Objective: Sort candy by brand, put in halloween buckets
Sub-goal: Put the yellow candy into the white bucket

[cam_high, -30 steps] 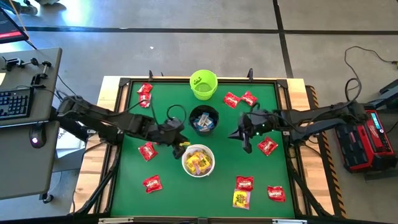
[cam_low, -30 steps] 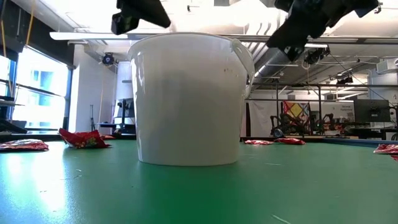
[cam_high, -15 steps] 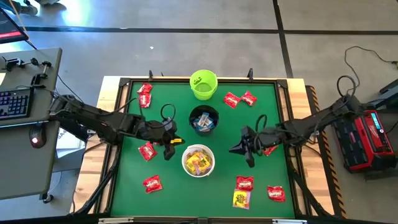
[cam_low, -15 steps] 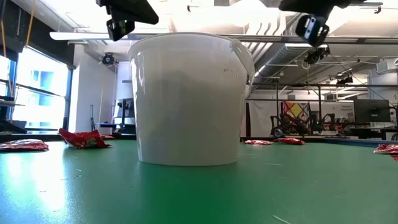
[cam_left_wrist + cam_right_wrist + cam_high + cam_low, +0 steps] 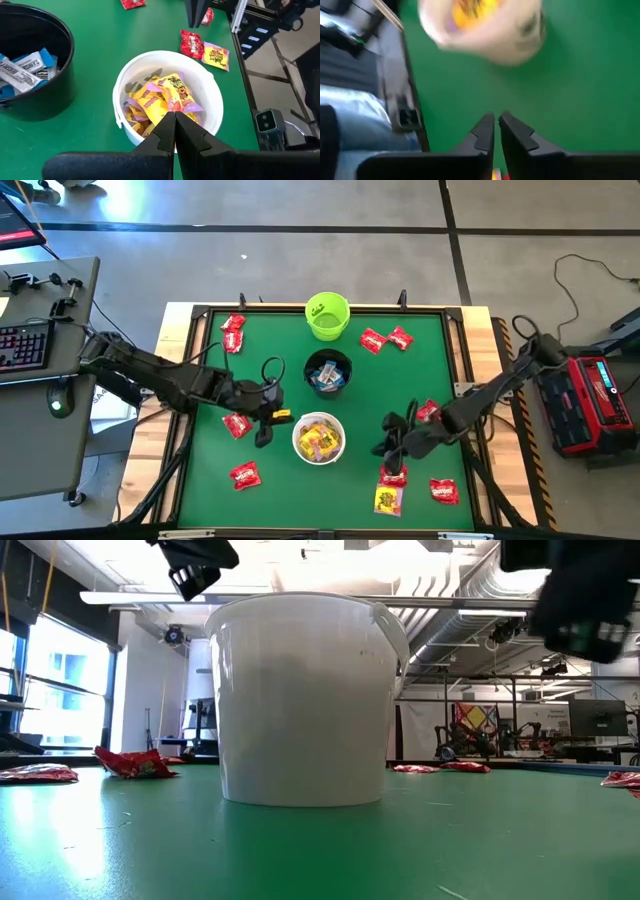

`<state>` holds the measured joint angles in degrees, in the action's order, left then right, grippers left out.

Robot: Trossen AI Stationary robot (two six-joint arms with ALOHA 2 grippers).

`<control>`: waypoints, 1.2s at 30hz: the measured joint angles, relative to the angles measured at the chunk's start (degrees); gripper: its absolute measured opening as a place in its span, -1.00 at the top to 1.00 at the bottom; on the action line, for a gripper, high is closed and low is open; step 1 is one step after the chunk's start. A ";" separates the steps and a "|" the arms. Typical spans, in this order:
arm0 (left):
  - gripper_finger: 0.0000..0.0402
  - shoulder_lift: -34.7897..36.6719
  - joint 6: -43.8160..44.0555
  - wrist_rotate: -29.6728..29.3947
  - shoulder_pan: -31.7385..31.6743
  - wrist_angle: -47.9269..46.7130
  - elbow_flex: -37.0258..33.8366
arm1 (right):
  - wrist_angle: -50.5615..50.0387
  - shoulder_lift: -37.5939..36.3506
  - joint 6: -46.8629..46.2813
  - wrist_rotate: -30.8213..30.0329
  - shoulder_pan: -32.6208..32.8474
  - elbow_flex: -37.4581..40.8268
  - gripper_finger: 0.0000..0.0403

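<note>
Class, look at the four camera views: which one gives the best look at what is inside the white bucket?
The left wrist view: it looks down into the white bucket, showing yellow candy inside. The high view shows the same contents, only smaller. The low view shows just its outer wall. The right wrist view shows it blurred.

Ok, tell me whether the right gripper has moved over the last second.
Yes. In the high view the right gripper has moved away from the black bucket, toward the table's near edge, over the red candy.
</note>
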<state>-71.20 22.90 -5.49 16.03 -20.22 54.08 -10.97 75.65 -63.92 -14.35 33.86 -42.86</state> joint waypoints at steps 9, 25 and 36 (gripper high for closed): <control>1.00 -0.02 -0.23 0.45 0.16 -0.03 0.02 | -14.56 8.63 -6.97 11.12 5.55 -11.16 0.40; 1.00 -0.02 -0.59 -0.25 -1.77 0.45 0.04 | -13.70 23.35 -0.07 11.85 9.52 -14.48 0.33; 1.00 -0.02 -0.99 -0.22 -1.77 -1.89 0.07 | -13.35 26.99 0.98 11.40 9.48 -14.57 0.57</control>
<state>-71.22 21.91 -5.72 14.26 -22.11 54.15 -24.32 102.64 -62.94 -2.96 43.34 -57.43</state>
